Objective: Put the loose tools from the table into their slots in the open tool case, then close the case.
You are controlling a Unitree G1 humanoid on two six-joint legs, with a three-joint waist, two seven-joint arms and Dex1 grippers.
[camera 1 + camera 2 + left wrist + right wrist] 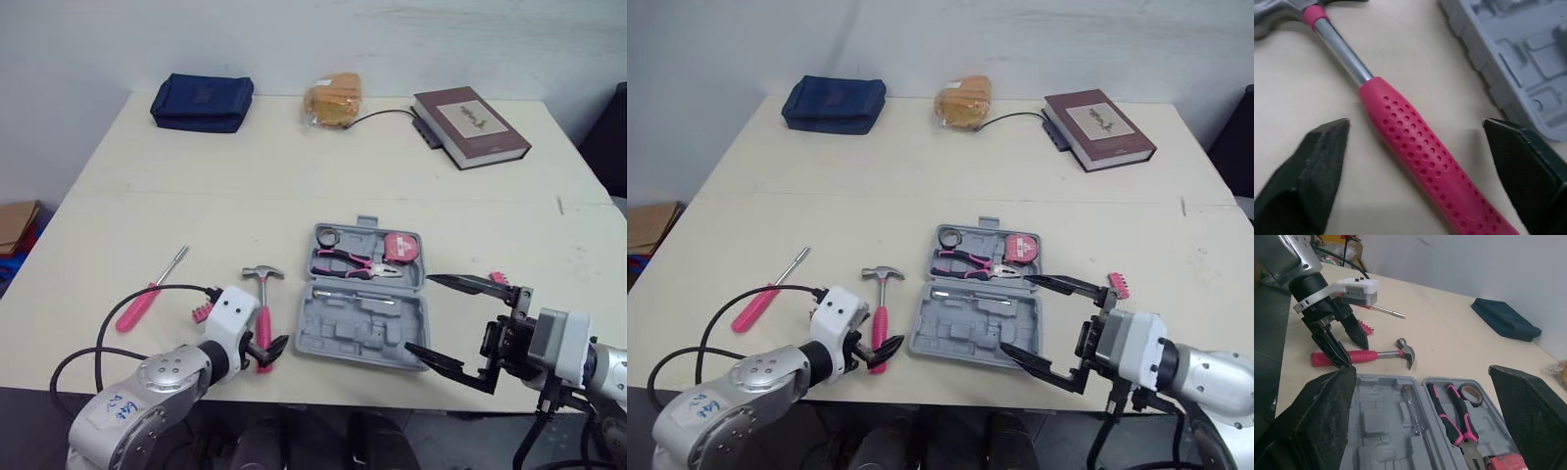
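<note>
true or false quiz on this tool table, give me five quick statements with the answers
1. The left pincer is open astride the hammer's pink handle. True.
2. The tool case is shut. False: it lies open.
3. The pliers lie loose beside the hammer. False: they sit in the case.
4. The pink screwdriver lies on the table, outside the case. True.
5. The right pincer grips the pliers. False: it is open and holds nothing.

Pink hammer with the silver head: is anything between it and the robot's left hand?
No, nothing visible. The left hand is open, with its black fingers on either side of the pink-handled hammer.
</note>
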